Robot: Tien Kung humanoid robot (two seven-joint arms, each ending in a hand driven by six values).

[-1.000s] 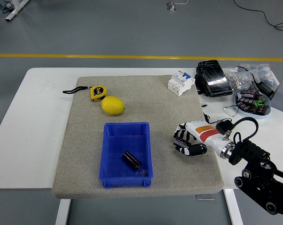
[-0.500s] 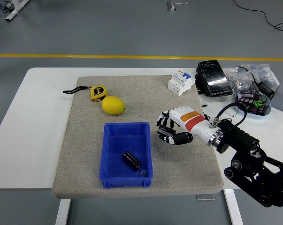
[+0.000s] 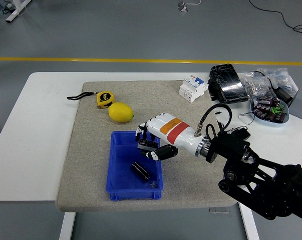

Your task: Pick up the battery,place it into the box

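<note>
A dark cylindrical battery (image 3: 140, 171) lies on the floor of the blue box (image 3: 110, 165), toward its near side. My right hand (image 3: 151, 146), white with black finger joints and an orange-red band, reaches in from the right. It hovers over the box's right rim, just above and right of the battery. Its fingers are loosely bent and hold a small dark block. My left arm is out of view.
The box sits on a grey mat (image 3: 85, 150). A lemon (image 3: 120, 112) and a yellow tape measure (image 3: 104, 99) lie behind the box. A white circuit breaker (image 3: 193, 89), a black pack (image 3: 227, 83) and a bowl of small parts (image 3: 269, 110) are at the back right.
My right hand has moved left from the mat's right edge to over the box's right rim. The battery has stayed in the box.
</note>
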